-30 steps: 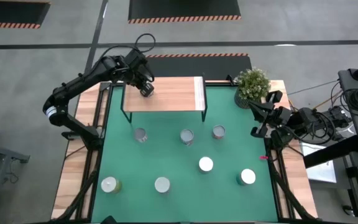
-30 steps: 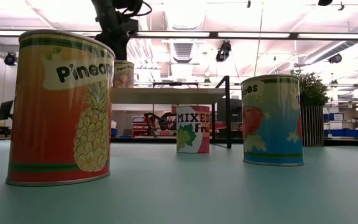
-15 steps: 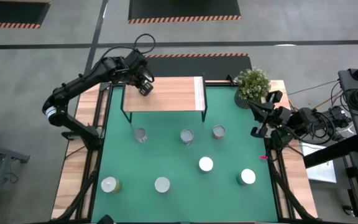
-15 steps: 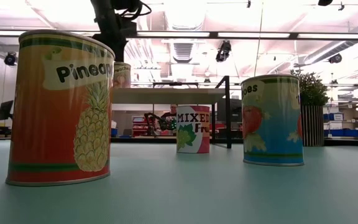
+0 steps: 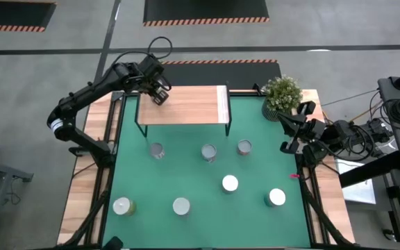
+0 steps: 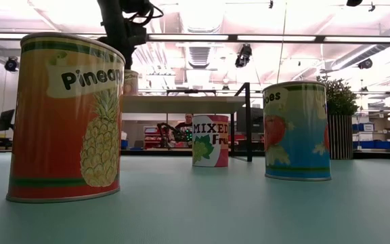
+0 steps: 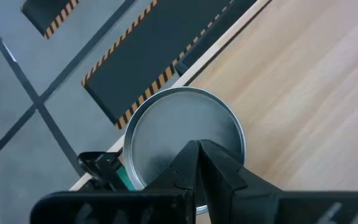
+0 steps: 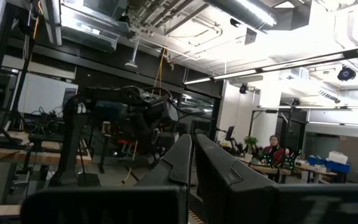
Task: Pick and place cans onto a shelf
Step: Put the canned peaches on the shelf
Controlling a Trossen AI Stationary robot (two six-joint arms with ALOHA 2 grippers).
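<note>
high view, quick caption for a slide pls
Left gripper pushes a can on the shelf's corner; seven cans wait on the mat.

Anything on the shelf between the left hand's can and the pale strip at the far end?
No. In the high view the shelf is bare wood from the can under the left hand to that strip.

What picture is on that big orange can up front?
A yellow pineapple on an orange label, on the pineapple can; it shows best in the low view.
</note>
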